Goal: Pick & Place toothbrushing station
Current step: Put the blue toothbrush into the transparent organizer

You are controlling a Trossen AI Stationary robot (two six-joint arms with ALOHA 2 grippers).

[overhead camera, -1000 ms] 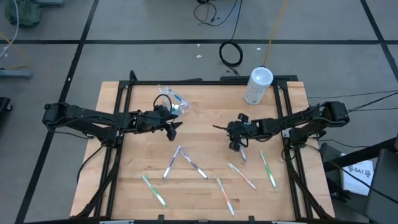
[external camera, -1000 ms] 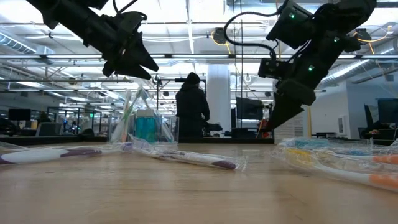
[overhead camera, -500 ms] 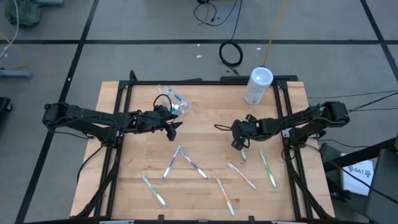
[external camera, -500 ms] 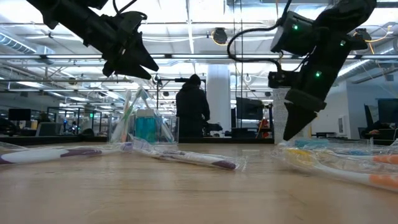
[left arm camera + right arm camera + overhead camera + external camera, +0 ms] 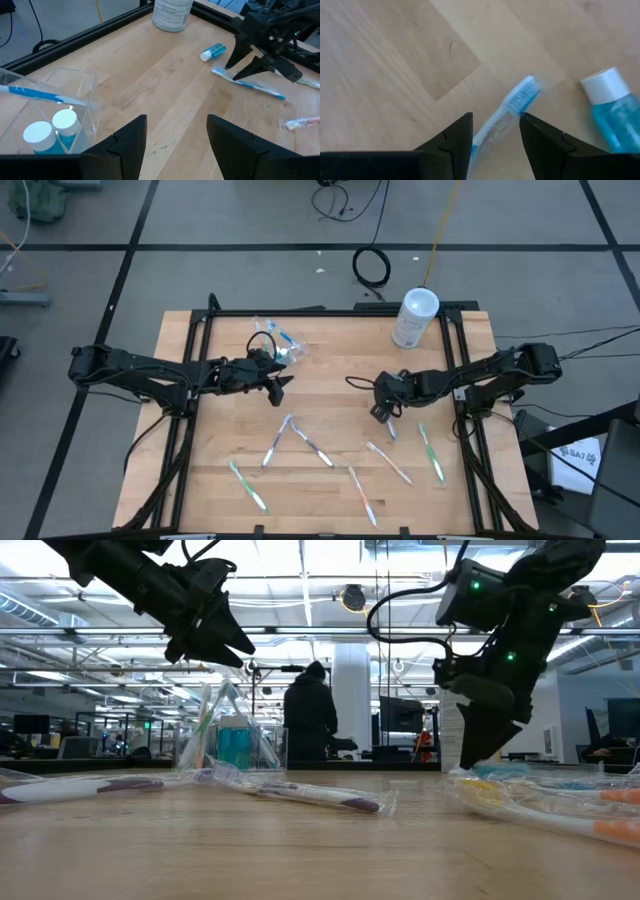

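Right tool [image 5: 495, 131] poised over a blue toothbrush [image 5: 506, 114], fingers apart.

The brush head lies between the parted fingers, seemingly untouched, with a teal tube [image 5: 609, 107] just beside the brush. Farther from that brush, the left tool [image 5: 281, 387] hangs open above the bench [image 5: 330, 370], near the clear box [image 5: 47, 107] holding two white-capped tubes [image 5: 65, 122]. More toothbrushes [image 5: 300, 438] lie scattered nearer the bench's front edge.

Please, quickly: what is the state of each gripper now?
Left gripper: open, holding nothing, above the table.
Right gripper: open, straddling a blue toothbrush, not yet closed on it.
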